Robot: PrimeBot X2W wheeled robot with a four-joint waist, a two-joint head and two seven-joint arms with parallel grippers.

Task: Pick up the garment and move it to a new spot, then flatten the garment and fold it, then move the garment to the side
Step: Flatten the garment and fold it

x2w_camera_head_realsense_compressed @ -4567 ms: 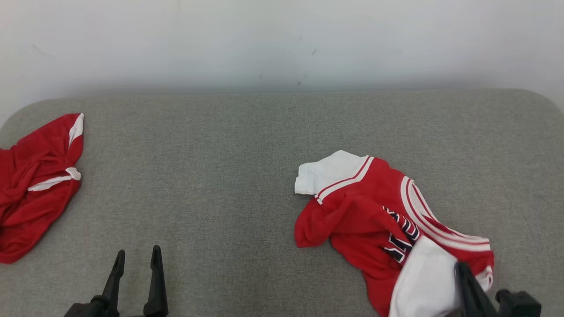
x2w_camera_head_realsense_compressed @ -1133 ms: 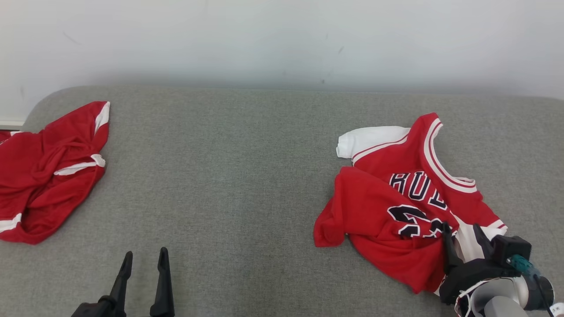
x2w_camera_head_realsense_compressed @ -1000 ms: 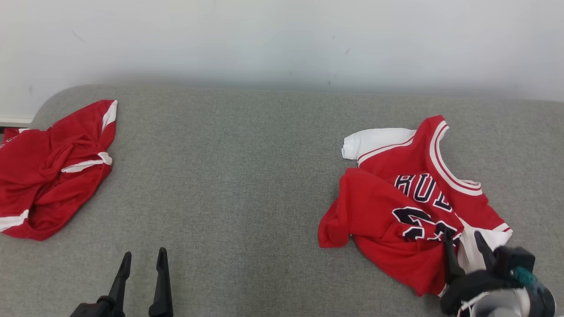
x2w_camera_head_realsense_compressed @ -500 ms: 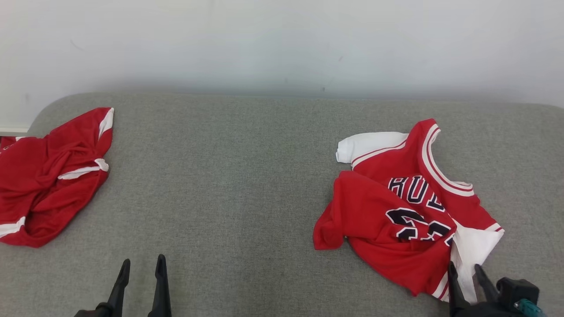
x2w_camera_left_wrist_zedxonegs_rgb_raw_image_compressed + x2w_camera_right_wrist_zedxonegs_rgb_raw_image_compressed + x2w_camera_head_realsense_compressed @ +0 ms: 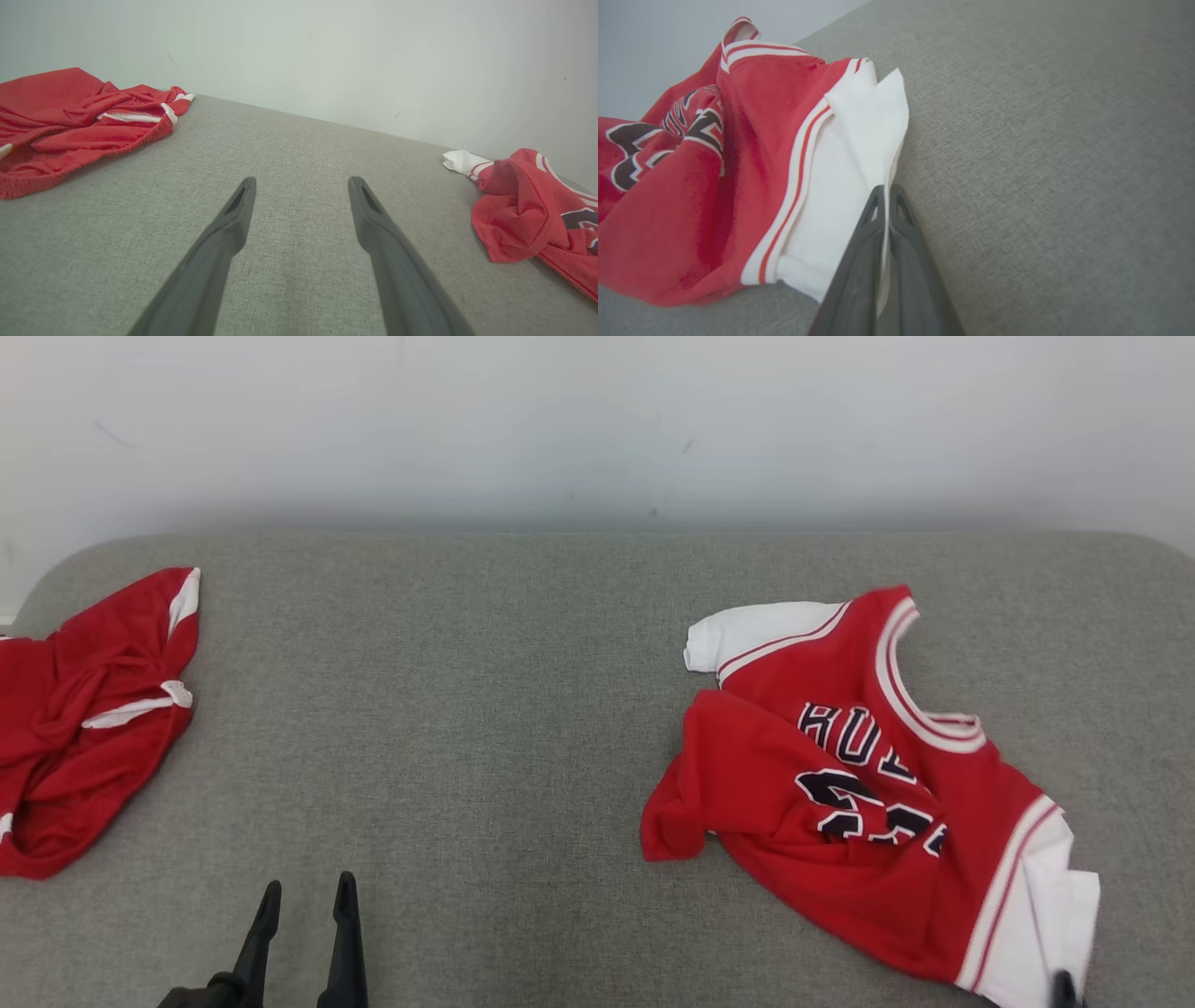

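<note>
The garment, a red jersey (image 5: 840, 803) with white sleeves and dark lettering, lies crumpled on the right of the grey cushion (image 5: 467, 709). My right gripper (image 5: 887, 189) is shut on the edge of its near white sleeve (image 5: 859, 140), with a thin strip of white cloth pinched between the fingers. In the head view one dark tip of that gripper (image 5: 1064, 987) pokes in at the bottom right, against the sleeve (image 5: 1036, 915). My left gripper (image 5: 306, 887) stands open and empty over bare cushion near the front left; its fingertips (image 5: 246, 184) are well apart.
A second red garment (image 5: 84, 719) with white trim is bunched at the cushion's left end (image 5: 70, 121). A pale wall (image 5: 597, 420) runs behind the cushion. Bare grey fabric stretches between the two garments.
My right gripper has drawn back toward the lower right and shut on the white sleeve, pulling it out flat that way. The head camera shifted. The left gripper stayed put.
</note>
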